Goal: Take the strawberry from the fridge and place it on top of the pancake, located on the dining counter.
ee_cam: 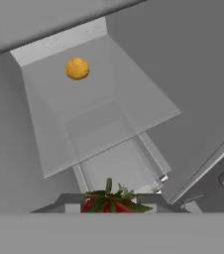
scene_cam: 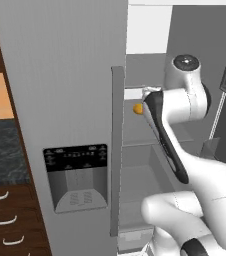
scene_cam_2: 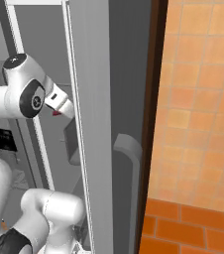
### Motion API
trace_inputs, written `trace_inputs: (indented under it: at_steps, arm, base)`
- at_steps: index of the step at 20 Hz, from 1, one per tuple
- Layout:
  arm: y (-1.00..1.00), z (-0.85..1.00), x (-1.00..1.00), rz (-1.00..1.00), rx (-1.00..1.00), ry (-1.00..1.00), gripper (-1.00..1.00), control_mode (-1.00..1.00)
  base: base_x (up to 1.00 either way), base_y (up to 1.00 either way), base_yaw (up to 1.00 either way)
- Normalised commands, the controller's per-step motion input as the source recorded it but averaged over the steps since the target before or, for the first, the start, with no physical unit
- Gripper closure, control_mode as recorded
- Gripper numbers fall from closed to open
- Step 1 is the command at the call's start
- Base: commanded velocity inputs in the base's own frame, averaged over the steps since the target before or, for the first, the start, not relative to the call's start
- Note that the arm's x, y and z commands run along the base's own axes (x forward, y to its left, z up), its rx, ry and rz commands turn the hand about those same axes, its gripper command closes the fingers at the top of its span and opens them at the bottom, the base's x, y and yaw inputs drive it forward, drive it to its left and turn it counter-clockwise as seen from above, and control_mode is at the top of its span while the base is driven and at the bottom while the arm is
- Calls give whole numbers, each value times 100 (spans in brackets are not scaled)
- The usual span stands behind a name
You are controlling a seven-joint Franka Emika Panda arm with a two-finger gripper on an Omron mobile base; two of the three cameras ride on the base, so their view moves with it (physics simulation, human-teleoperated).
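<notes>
One small strawberry (ee_cam: 110,202) sits at the bottom centre of the hand view, red with green leaves on top, held between the two tips of the gripper (ee_cam: 111,204), which is closed on it. In the right base view a little red spot shows at the end of the hand, in the upper left of the frame, just beside the edge of the open door. The fridge (scene_cam: 65,100) fills the left and middle of the left base view, grey, with a black dispenser panel (scene_cam: 76,177) in its closed door and a long vertical handle (scene_cam: 116,150) beside it. Its other side stands open, and the white arm reaches into it from the lower right of that frame. One round orange-yellow fruit (ee_cam: 77,68) lies on a pale shelf (ee_cam: 104,114) inside, in the upper left of the hand view, well apart from the strawberry. In the left base view the same fruit shows near the centre, partly behind the arm.
</notes>
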Motion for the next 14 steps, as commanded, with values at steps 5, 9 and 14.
trace_inputs:
  at_steps: [5, 9, 14]
  arm:
    - [-1, -63, -30, 29, 12, 17, 100, -100]
    - [-4, -69, 0, 27, 0, 22, 100, -100]
    - [-1, -67, -3, 25, -14, 15, 100, -100]
  base:
    - [0, 0, 0]
    - [0, 0, 0]
    - [0, 0, 0]
